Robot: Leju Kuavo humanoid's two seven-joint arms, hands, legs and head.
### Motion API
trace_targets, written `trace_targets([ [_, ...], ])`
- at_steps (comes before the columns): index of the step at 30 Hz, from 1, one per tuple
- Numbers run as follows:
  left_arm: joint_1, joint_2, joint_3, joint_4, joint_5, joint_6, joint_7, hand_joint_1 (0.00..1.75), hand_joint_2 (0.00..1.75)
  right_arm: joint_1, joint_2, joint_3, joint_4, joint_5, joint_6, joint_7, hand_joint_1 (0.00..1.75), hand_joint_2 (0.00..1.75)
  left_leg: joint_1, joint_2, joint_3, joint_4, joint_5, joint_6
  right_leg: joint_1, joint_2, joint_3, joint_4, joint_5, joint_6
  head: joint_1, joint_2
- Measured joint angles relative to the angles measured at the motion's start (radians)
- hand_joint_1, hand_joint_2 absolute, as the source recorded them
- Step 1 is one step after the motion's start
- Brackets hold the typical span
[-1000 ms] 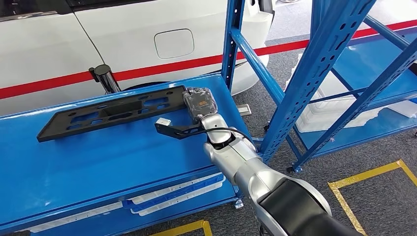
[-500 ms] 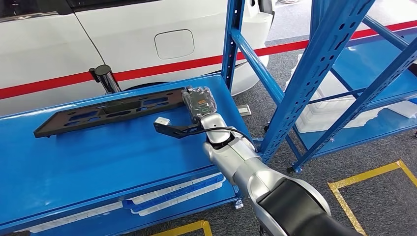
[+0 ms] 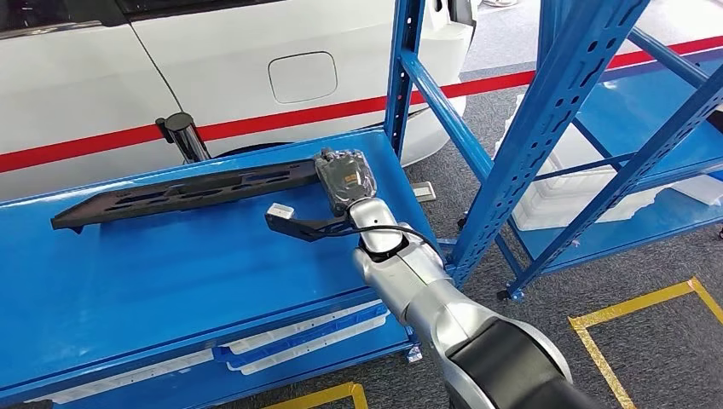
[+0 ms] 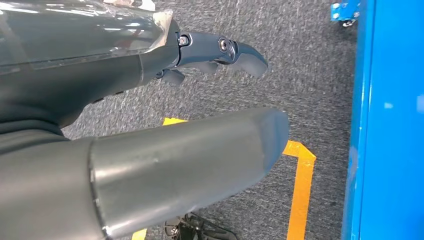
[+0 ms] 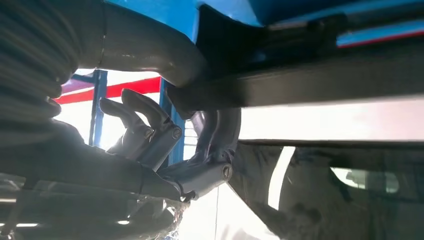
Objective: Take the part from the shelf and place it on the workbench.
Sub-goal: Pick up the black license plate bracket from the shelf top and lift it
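Note:
The part (image 3: 183, 192) is a long black plastic plate with several cut-outs, tilted almost edge-on just above the blue table top (image 3: 170, 281). My right hand (image 3: 344, 175) grips its right end. In the right wrist view the part (image 5: 325, 75) is a dark bar, with the thumb (image 5: 150, 50) pressed on one face and the fingers (image 5: 150, 130) curled under the other. My left hand (image 4: 100, 75) hangs over the grey floor, its fingers apart and holding nothing.
A white car behind a red barrier belt stands close behind the table. Blue rack uprights (image 3: 563, 111) rise to the right, with white trays (image 3: 554, 200) on a low shelf. A dark post (image 3: 183, 136) stands at the table's far edge. Yellow tape (image 3: 648, 307) marks the floor.
The part has rolled from lying flat to nearly edge-on, and its free end has swung left. My right hand has turned slightly with it.

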Motion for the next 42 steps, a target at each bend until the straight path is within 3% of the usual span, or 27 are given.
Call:
trace_targets([
  [4,0.001,0.000,0.000,0.000,-0.013,0.006,-0.015,0.00,0.00,0.094,-0.004,-0.049,-0.176,0.017,-0.001,-0.062,1.75,1.75,0.000,0.000,-0.001,0.000,0.000,0.000,0.000,0.000,0.000,0.000,0.000,0.000,0.000,0.000],
  [9,0.003,0.000,0.006,0.000,-0.032,0.005,-0.042,0.00,0.00,0.251,-0.022,-0.087,-0.505,-0.022,0.003,-0.155,1.75,1.75,0.000,-0.001,-0.001,0.000,-0.002,0.000,0.000,-0.002,-0.007,-0.001,-0.001,0.001,0.000,0.000],
  [16,0.004,0.002,0.008,0.000,-0.055,0.006,-0.069,0.00,0.00,0.446,-0.104,-0.103,-0.849,-0.074,-0.078,-0.216,1.75,1.75,-0.001,-0.002,-0.001,0.000,-0.004,0.001,-0.001,-0.003,-0.003,-0.001,-0.003,0.002,0.000,0.000],
  [32,0.004,0.020,0.009,0.000,-0.072,0.028,-0.095,0.00,0.00,0.535,-0.242,-0.115,-1.054,-0.150,-0.218,-0.271,1.75,1.75,-0.001,-0.002,-0.001,0.000,-0.005,0.001,-0.001,-0.003,-0.006,-0.001,-0.003,0.002,0.000,0.000],
  [42,0.001,0.025,0.008,0.000,-0.103,0.047,-0.058,0.00,0.00,0.528,-0.271,-0.120,-1.086,-0.208,-0.221,-0.308,1.75,1.75,-0.001,-0.002,-0.001,0.000,-0.004,0.001,-0.001,-0.003,0.000,-0.001,-0.003,0.002,0.000,0.000],
])
